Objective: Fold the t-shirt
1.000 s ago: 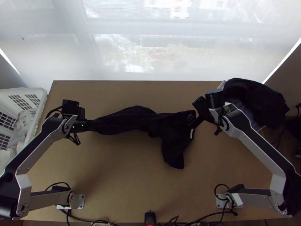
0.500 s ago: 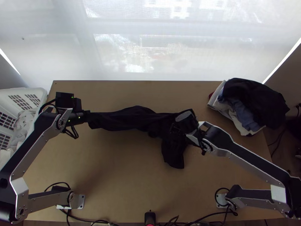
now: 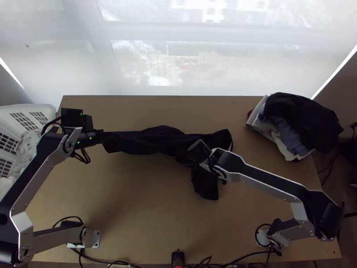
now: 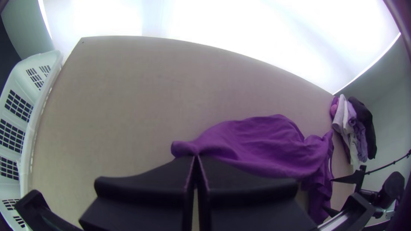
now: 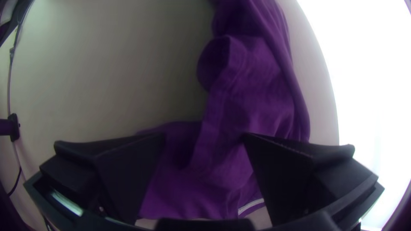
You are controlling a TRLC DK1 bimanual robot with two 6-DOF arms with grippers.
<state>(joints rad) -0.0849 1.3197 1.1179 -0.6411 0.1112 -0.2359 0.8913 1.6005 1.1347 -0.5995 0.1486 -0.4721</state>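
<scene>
Subject: one t-shirt (image 3: 156,140), dark, gathered into a long, uneven roll. Its long axis runs sideways across the tabletop (image 3: 147,223), from my left hand (image 3: 101,132) to beyond my right hand (image 3: 186,160), roughly in line with the far edge. The end at my left hand is narrow; the other is wider, with one corner pointing away past my right hand and a flap (image 3: 205,190) pointing back toward the near edge.

Left hand: fingers (image 4: 154,179) brought together, with the narrow end pinched between their tips; the cloth puckers at the grip. Right hand (image 5: 203,139): fingers (image 5: 291,171) spread wide, one to either side of the cloth, grasping nothing. Whether either finger touches the cloth I cannot tell.

Position: the main length of the shirt lies between my two hands, the wider part beneath and just past my right. A pale strip (image 5: 251,206) shows on the shirt near one finger of that hand. A pile of clothes (image 3: 292,129) sits well apart from my right hand, outward and farther off. A white basket (image 3: 44,109) stands on the outer side of my left.
</scene>
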